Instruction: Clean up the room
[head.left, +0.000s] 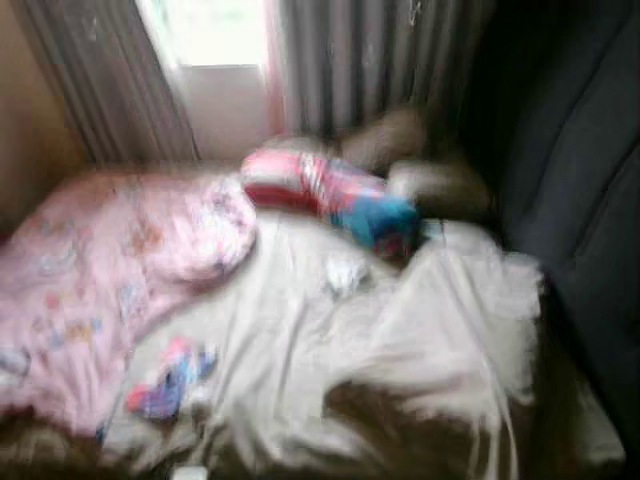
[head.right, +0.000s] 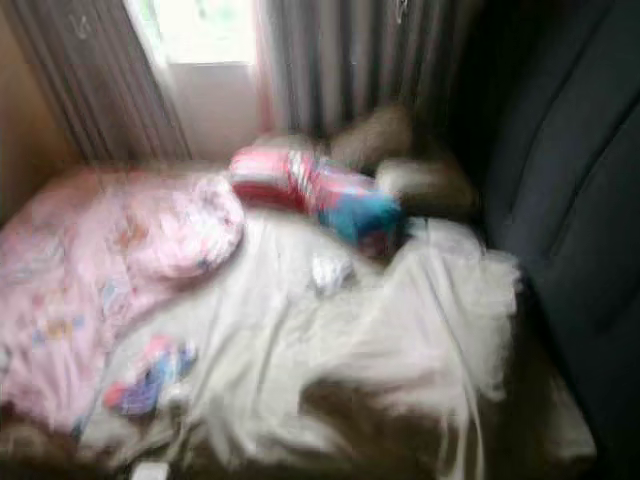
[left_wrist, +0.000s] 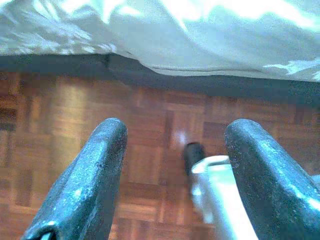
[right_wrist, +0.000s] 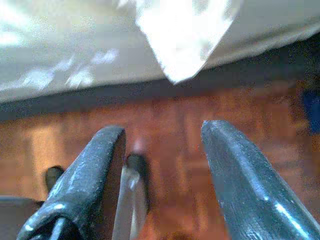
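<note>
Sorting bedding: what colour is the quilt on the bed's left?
Pink quilt, faint print; left eye view.

A rumpled white sheet (head.left: 400, 330) is lying across the bed, blurred. A pink patterned blanket (head.left: 110, 270) is bunching up on its left side. A red, pink and blue bundle (head.left: 335, 200) is lying near the head end, a small white scrap (head.left: 345, 272) just below it, and a small colourful item (head.left: 170, 380) is sitting near the foot.
</note>
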